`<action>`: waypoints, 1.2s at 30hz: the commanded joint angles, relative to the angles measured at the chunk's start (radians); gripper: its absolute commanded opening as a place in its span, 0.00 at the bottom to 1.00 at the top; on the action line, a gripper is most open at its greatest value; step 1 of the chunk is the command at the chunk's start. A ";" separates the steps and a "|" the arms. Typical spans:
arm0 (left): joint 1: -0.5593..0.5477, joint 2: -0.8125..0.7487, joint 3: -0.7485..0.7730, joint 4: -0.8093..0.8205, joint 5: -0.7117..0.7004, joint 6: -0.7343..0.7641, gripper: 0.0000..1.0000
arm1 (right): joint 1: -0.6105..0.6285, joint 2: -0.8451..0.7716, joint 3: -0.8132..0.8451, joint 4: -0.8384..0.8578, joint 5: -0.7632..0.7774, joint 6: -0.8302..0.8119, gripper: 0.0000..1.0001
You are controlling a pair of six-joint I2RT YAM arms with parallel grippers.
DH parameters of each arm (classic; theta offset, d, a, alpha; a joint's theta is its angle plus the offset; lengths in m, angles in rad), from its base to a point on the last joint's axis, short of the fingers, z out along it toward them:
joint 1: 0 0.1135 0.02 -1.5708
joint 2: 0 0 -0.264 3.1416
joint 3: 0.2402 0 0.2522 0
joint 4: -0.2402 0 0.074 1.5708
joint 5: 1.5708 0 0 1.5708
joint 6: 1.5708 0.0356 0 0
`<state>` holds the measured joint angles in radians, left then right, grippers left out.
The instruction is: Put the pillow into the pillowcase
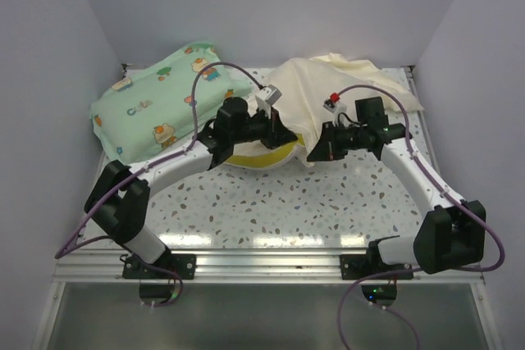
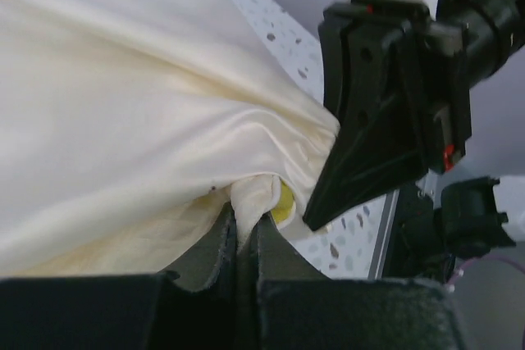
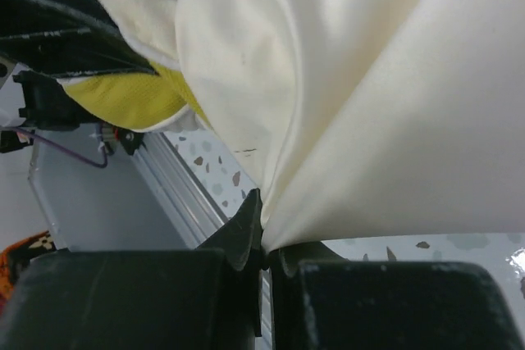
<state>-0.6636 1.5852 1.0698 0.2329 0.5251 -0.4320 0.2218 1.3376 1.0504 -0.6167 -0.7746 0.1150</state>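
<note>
The mint-green pillow [image 1: 152, 108] lies at the far left of the table [image 1: 271, 202]. My left gripper [image 2: 244, 231] is fully closed, pinching a fold of the pillowcase [image 1: 308, 88] at mid-table. The pillowcase's yellow edge is exposed. My right gripper [image 3: 264, 231] is fully closed on pillowcase fabric, just right of the left gripper.
</note>
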 commanded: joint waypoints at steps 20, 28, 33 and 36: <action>-0.007 -0.310 -0.198 -0.444 0.082 0.614 0.83 | -0.001 -0.072 -0.109 -0.172 0.156 -0.064 0.00; 0.400 -0.400 -0.166 -0.626 0.053 0.668 0.96 | 0.097 -0.048 0.029 -0.219 0.155 -0.110 0.92; 0.527 -0.277 -0.165 -0.555 -0.100 0.615 0.96 | 0.100 0.050 0.207 -0.149 0.282 -0.141 0.88; 0.576 -0.194 -0.172 -0.506 -0.090 0.602 0.96 | 0.161 0.148 0.315 0.032 0.403 -0.143 0.79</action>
<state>-0.1184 1.3514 0.8948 -0.3153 0.4664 0.1833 0.3325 1.4189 1.2610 -0.7574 -0.5220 0.0010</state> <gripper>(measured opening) 0.964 0.818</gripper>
